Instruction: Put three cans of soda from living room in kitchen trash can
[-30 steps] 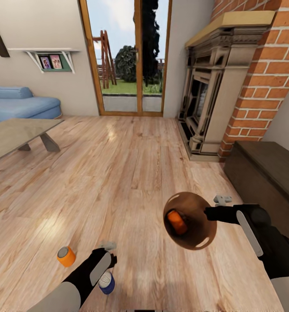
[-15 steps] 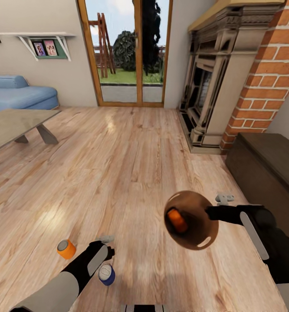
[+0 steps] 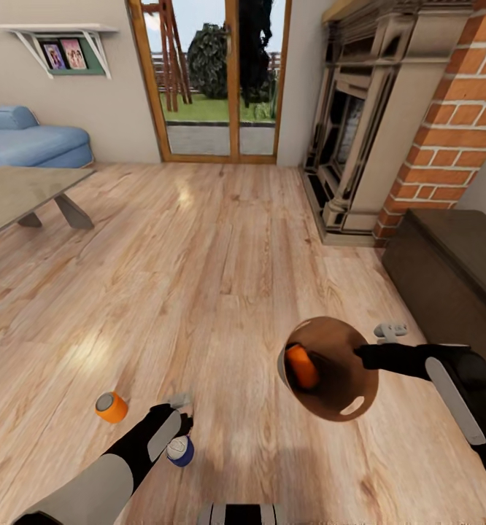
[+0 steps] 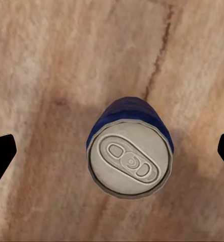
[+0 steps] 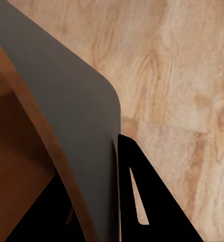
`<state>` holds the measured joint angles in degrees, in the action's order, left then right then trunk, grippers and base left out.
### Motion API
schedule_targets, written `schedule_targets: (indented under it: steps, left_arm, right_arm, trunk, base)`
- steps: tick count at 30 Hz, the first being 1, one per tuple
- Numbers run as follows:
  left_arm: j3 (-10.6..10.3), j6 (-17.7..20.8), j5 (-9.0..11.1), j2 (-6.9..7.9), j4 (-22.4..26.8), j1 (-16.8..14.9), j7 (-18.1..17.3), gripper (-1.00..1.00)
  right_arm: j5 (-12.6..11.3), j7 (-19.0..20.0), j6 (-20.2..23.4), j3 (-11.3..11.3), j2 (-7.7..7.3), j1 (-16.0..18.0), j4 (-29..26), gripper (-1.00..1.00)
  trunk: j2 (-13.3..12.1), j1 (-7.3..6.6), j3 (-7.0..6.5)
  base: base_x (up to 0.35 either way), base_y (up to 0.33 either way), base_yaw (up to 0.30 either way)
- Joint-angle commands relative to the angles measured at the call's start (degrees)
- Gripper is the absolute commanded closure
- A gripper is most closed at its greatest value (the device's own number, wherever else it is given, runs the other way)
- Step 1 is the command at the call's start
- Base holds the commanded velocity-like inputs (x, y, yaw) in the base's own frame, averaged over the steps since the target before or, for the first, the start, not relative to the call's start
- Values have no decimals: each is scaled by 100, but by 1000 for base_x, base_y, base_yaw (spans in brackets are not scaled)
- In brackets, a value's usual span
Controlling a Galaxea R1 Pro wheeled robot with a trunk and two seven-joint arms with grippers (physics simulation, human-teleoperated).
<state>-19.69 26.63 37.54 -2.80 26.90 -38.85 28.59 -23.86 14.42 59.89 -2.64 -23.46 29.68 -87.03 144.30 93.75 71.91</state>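
A dark blue can of soda (image 3: 179,451) stands upright on the wood floor. My left gripper (image 3: 178,424) hovers right above it, open. In the left wrist view the blue can's (image 4: 129,151) silver top sits between the two black fingertips (image 4: 1,156), which stand well apart from it. One orange can (image 3: 112,407) stands on the floor to the left of my left arm. My right gripper (image 3: 363,355) is shut on the rim of the trash can (image 3: 339,390) and holds it tilted off the floor, with another orange can (image 3: 301,366) inside. The right wrist view shows the bin's grey wall (image 5: 71,126).
A grey low table (image 3: 17,197) and a blue sofa (image 3: 24,144) are at the far left. The brick fireplace (image 3: 367,124) and a dark wooden cabinet (image 3: 454,270) line the right side. The glass door (image 3: 214,80) is straight ahead.
The head camera has tipped down and the whole picture has shifted. My left gripper stays over the blue can, a little closer. The bin's mouth faces a little less toward the camera.
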Motion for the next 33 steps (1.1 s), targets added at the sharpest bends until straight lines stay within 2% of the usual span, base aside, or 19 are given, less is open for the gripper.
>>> schedule_targets:
  steps: [1, 4, 10, 33]
  left_arm:
    - [0, 0, 1, 8, 0, -3, -3, -100]
    - [5, 0, 2, 25, 0, -40, -67, -100]
    - [2, 0, 4, -33, -232, -356, -230, -100]
    - [-11, 0, 5, -55, -298, -396, -249, -100]
  right_arm:
    - [-143, 25, 11, 1, -2, 3, -10, 100]
    - [-146, 25, 11, 1, -7, -11, -27, 100]
    - [-153, 25, 11, -5, -3, -31, -88, 100]
    - [-151, 25, 11, -17, 0, -33, -95, 100]
  trunk:
    - [2, 2, 22]
    - [6, 9, 89]
    - [14, 25, 222]
    - [45, 84, 731]
  base:
    - [0, 0, 0]
    - [0, 0, 0]
    - [0, 0, 0]
    - [0, 0, 0]
